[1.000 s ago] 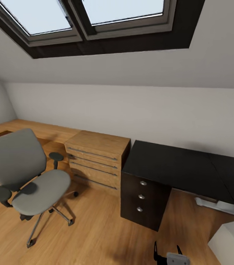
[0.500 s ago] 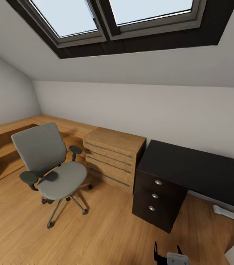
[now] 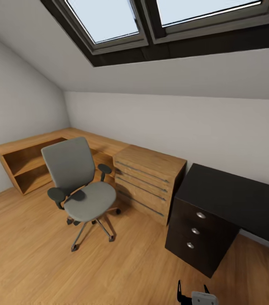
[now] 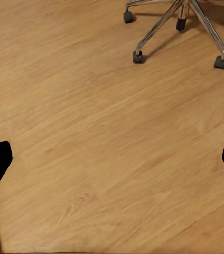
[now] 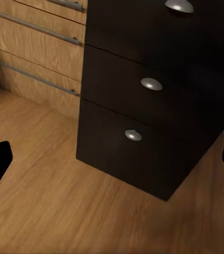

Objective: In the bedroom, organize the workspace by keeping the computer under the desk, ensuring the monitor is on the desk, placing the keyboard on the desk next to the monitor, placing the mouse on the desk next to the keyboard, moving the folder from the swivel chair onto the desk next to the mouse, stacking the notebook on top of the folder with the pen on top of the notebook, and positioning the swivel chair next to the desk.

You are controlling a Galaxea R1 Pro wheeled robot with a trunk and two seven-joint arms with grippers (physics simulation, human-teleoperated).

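The swivel chair (image 3: 81, 186), grey with black armrests, stands on the wood floor left of centre in the head view, and its seat is bare. Its chrome base (image 4: 180, 16) with casters shows in the left wrist view. The desk (image 3: 240, 199) with its glossy black top runs off at the right. My left gripper (image 4: 112, 161) hangs open over bare floor short of the chair base. My right gripper (image 5: 112, 159) is open, facing the black drawer unit (image 5: 154, 106). Computer, monitor, keyboard, mouse, folder, notebook and pen are out of view.
A light wooden drawer chest (image 3: 149, 182) stands between the chair and the black drawer unit (image 3: 198, 237). A low wooden shelf (image 3: 28, 163) runs along the left wall. The skylight (image 3: 151, 21) sits in the sloped ceiling. Open floor (image 3: 33, 254) lies in front.
The whole head view has swung to the left, so the chair, chest and desk sit further right in the picture. The white box at the lower right has left the frame.
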